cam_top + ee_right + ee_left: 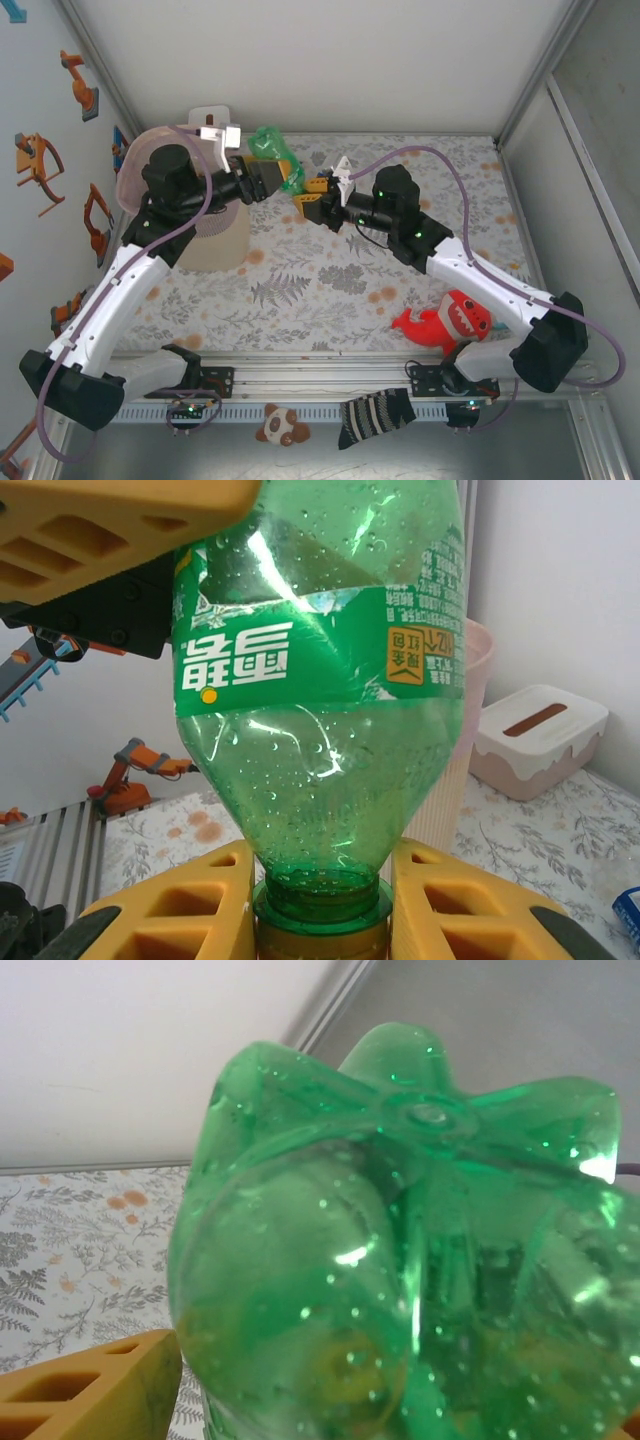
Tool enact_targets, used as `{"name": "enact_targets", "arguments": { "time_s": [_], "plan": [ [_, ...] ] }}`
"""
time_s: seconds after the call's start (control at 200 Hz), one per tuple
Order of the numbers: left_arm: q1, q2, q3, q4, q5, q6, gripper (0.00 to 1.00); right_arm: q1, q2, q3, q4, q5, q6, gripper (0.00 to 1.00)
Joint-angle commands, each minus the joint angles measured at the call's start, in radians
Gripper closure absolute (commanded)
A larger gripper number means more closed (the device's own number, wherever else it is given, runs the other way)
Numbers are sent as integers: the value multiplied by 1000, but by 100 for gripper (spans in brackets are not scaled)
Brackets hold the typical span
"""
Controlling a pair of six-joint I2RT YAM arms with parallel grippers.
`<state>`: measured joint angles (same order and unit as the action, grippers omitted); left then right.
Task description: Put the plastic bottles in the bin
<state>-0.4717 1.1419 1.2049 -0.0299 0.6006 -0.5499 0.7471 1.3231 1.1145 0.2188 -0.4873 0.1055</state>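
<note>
Rear centre, above table: bottle, neck between fingers of right gripper, body against left gripper. Left of bottle: bin, under left arm. Behind bin, at back wall: box. Front right, on table: plush. Before table, below rail: sock, right of small toy.

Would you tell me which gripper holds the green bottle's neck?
The right gripper: its fingers pinch the green bottle at the neck, whereas the left gripper sits at its body.
</note>
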Motion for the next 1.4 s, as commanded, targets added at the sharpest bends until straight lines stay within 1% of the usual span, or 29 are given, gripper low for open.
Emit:
{"name": "enact_targets", "arguments": {
  "time_s": [0.0, 0.19, 0.235, 0.295, 0.33, 0.386, 0.436, 0.481, 0.531, 0.576, 0.701, 0.776, 0.931, 1.026, 1.092, 1.237, 1.392],
  "plan": [
    [-10, 4, 36, 15, -7, 40, 29, 12, -28, 36, 50, -19, 10, 94],
    [-13, -1, 43, -11, -27, 66, 37, 13, -32, 39, 38, -5, 7, 94],
    [-13, -4, 49, -26, -36, 77, 38, 12, -32, 42, 30, -1, 4, 91],
    [-13, -6, 63, -59, -53, 98, 38, 12, -34, 47, 17, 5, 3, 83],
    [-12, -6, 74, -80, -62, 112, 39, 12, -36, 47, 10, 6, 1, 77],
    [-12, -7, 94, -120, -78, 137, 39, 12, -40, 47, 0, 7, -4, 66],
    [-10, -3, 112, -160, -97, 158, 39, 12, -45, 46, -8, 9, -7, 54],
    [-9, -2, 135, -199, -115, 179, 39, 12, -51, 43, -16, 11, -9, 46],
    [-6, 3, 158, -244, -133, 203, 40, 13, -59, 39, -27, 13, -14, 40],
    [1, 5, 183, -282, -147, 224, 40, 14, -69, 37, -40, 20, -20, 37],
    [33, 12, 246, -377, -179, 275, 40, 15, -98, 30, -78, 30, -42, 35],
    [74, 18, 284, -436, -189, 289, 40, 15, -111, 30, -101, 39, -57, 35],
    [205, 35, 382, -586, -214, 327, 40, 15, -131, 30, -140, 55, -79, 35],
    [276, 52, 451, -684, -242, 377, 41, 15, -134, 30, -148, 53, -81, 35],
    [314, 71, 503, -759, -291, 426, 41, 15, -133, 32, -154, 52, -84, 35],
    [380, 135, 613, -917, -440, 540, 41, 16, -123, 43, -168, 49, -89, 35],
    [435, 210, 706, -1039, -559, 635, 41, 15, -117, 49, -174, 47, -92, 35]
  ]
}}
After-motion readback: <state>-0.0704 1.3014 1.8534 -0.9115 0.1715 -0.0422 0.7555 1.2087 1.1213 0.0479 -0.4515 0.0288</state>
